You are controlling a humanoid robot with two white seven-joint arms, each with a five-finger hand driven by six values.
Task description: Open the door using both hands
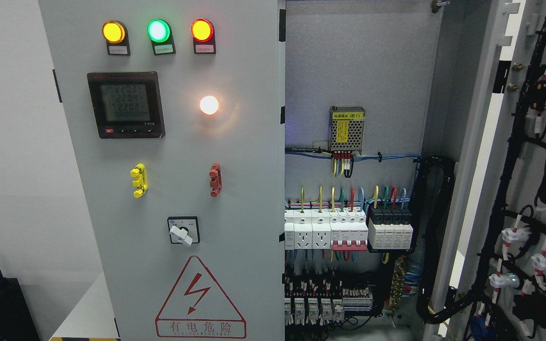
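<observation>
On the left half of the head view stands the closed left door [173,189] of a grey electrical cabinet. Neither robot hand nor arm appears anywhere, so the state of the fingers cannot be told.

Along the top edge of this door sit three round lamps: amber [113,31], green [159,30] and red-orange [202,30], each above a small label too small to read. Below them, toward the door's left edge, a black digital meter [125,104] shows rows of digits reading roughly 2203, 2204 and 2202. To its right glows a single white lamp [209,105]. Lower down are a yellow clip-like handle [139,180] and a red one [215,180], then a white rotary switch [183,230] on a black plate. Near the door's bottom edge is a red warning triangle [200,298] with a lightning bolt and the Chinese characters 有电危险.

The right door [524,189] is swung wide open at the picture's right edge, its inner face carrying black cable bundles and white connectors. Between the doors the cabinet interior [353,71] is exposed: a perforated power supply [347,129] with a yellow label, a row of white breakers and sockets [325,229] with coloured wires, and black modules [390,227] just beside them.
</observation>
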